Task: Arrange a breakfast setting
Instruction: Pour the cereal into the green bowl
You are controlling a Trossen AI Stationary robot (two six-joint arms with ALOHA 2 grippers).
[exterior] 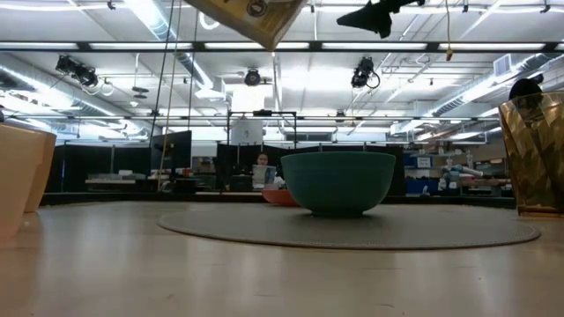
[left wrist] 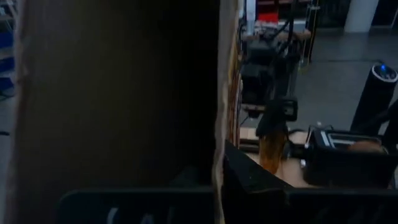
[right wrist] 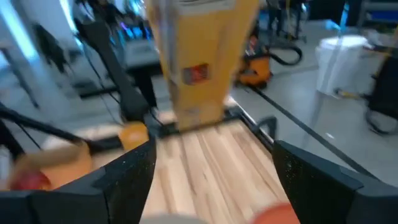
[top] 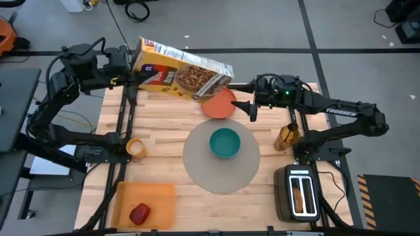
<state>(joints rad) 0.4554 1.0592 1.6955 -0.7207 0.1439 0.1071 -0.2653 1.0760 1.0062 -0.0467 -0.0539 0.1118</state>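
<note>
Two claws at work: left claw [top: 134, 73] clenched on cereal box [top: 184, 71], tipped above the table; right claw [top: 252, 110] spread, empty, near box's open end. Handover step; next, close right claw on the box.

One mat [top: 222, 164], one bowl [top: 225, 142], one plate [top: 218, 105], one apple [top: 139, 214], one yellow cup [top: 135, 148], one cereal box [top: 180, 69], one toaster [top: 301, 192].

Cereal box [top: 182, 71] aloft (tilted), toaster [top: 300, 192] on table [top: 170, 111].
</note>
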